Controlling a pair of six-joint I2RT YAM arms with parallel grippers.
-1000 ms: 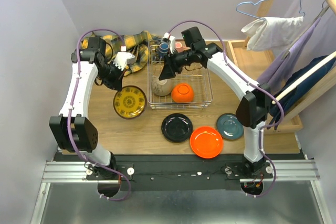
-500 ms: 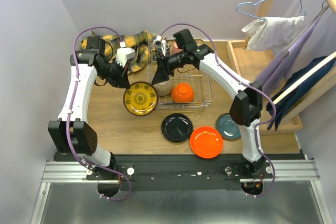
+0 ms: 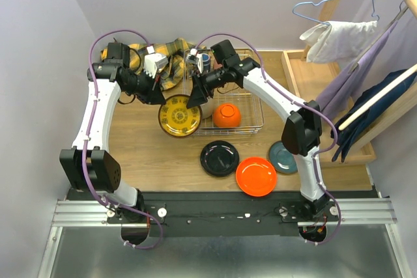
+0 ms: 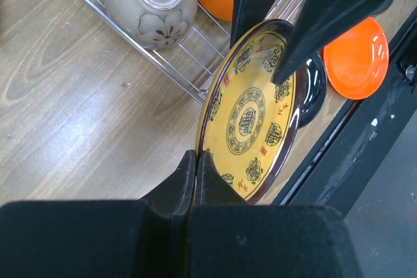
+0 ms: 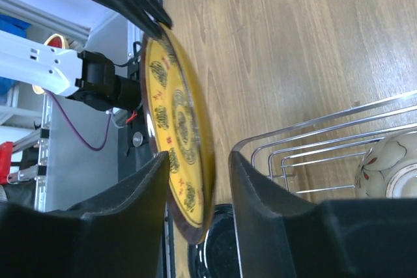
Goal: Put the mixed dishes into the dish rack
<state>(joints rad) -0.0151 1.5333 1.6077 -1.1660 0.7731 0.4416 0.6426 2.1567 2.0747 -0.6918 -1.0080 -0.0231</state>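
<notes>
Ok so, starting at the arm bases: there's a black metal rail [image 3: 215,213] along the near edge, then the wooden bench [image 3: 143,154]. On it sit a glossy black plate [image 3: 219,158], an orange plate [image 3: 256,176] and a teal plate [image 3: 280,161] partly tucked behind the right arm. A bit further in is the yellow patterned plate [image 4: 251,118], held up off the bench, face up, right at the near-left corner of the dish rack [image 3: 251,129]. It has a yellow face, a dark brownish rim, a ring of dark ornaments with little red marks and a medallion in the middle. The left gripper [image 4: 196,157] is pressed together, pinching the plate's rim. The right gripper [image 5: 199,157] is spread, one finger on each side of the opposite rim, with a gap on at least one side. Inside the silver wire rack there's an upside-down beige bowl [image 4: 151,1] with a flower motif, an orange bowl [image 3: 226,115] next to it, and what looks like a cup [image 3: 204,61] at the far left corner. Behind the rack lies a yellow plaid cloth [image 3: 171,53]. Off to the right are a wooden frame [image 3: 296,73], a wire hanger [image 3: 326,8] and some white fabric [image 3: 339,38] hanging up, all against pale lilac walls.
</notes>
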